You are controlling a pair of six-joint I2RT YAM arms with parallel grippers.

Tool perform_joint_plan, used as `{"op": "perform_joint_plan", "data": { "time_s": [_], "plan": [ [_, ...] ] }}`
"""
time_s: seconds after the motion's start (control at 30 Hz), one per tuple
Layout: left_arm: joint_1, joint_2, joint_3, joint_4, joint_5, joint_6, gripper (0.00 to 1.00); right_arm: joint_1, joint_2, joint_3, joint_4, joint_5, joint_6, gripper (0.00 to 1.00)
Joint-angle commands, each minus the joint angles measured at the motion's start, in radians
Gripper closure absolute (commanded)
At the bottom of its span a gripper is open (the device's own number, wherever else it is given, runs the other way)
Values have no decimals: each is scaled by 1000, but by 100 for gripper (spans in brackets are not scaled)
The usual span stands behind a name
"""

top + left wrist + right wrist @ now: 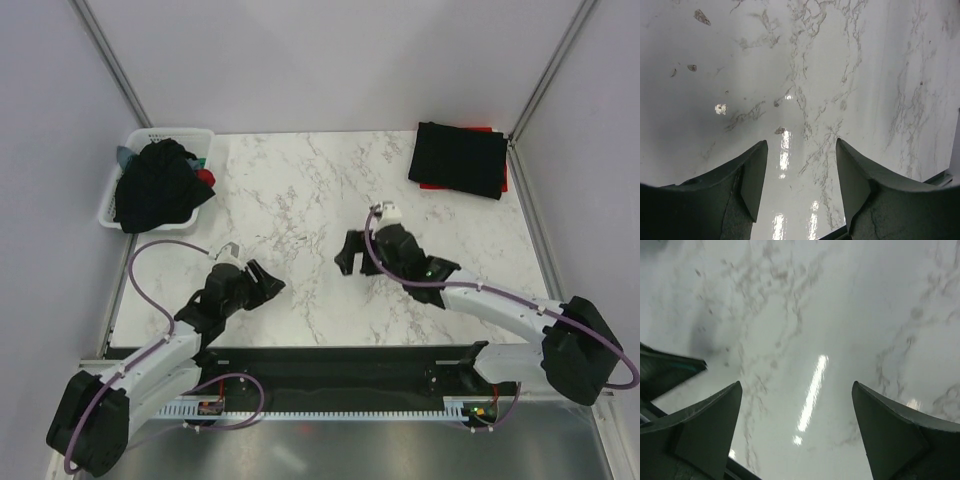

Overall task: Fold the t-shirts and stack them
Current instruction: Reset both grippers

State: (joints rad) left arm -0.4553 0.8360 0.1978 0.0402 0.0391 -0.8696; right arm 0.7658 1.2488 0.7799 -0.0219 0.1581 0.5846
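The left fingers (752, 180) and the right fingers (707, 432) are spread apart and empty above the marble counter (300, 200). A folded black t-shirt (460, 158) lies on a red one (432, 186) at the far right corner. A heap of dark t-shirts (155, 185) fills the white basket (108, 205) at far left.

Left gripper (268, 281) jaws parted — right gripper (346, 256) wider; both arms stretched forward, angled inward.

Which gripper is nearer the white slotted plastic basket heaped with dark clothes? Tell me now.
Left. The left gripper hovers right of the white slotted plastic basket, toward the near edge. The right gripper is farther right, past the middle of the table.
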Motion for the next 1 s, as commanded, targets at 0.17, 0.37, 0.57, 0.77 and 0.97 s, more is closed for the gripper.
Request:
{"op": "perform_joint_plan", "data": {
  "time_s": [0.17,0.37,0.57,0.77,0.97],
  "plan": [
    [7,-109,-29,-71,-7,-9,35,64,-176,-249,120,28,84,2],
    [7,-211,-43,-144,-25,-37,25,64,-112,-246,166,-17,67,2],
    [7,-402,-96,-177,-33,-49,4,66,-37,-220,178,-71,49,2],
    [7,-413,-120,-166,-21,-68,0,64,-71,-249,212,-71,49,2],
    [7,-382,-118,-158,-22,-78,0,64,-48,-237,205,-74,49,2]
  ]
}}
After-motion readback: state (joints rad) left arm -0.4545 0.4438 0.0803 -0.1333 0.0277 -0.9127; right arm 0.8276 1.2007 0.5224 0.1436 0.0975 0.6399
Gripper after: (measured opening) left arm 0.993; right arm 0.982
